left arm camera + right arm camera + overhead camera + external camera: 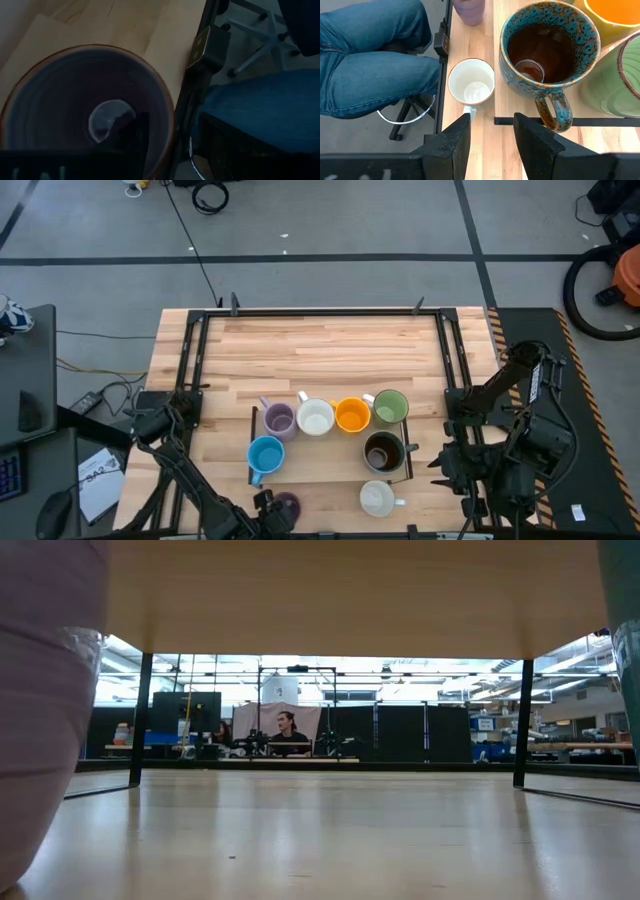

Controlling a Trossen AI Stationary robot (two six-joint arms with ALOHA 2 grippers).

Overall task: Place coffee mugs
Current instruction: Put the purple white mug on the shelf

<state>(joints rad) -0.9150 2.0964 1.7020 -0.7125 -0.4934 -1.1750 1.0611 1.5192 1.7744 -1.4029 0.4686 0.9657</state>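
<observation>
A dark purple mug [285, 505] stands at the table's near edge. My left gripper [265, 500] is over it, open. One finger [132, 142] reaches inside the mug [60, 105] and the other stands outside its wall. Lavender [278, 420], white [316, 418], orange [352, 415] and green [390, 407] mugs stand in a row. A blue mug [265, 455] and a brown mug [547, 47] stand nearer. A second white mug [471, 82] stands near the front edge. My right gripper [492, 145] hangs open to the right of the white and brown mugs.
A small wooden shelf with thin black legs stands on the table at the grouped mugs. A person in blue jeans [375, 60] sits on a chair right at the table's near edge. The far half of the table [320, 340] is bare wood. Black rails [190, 350] run along both sides.
</observation>
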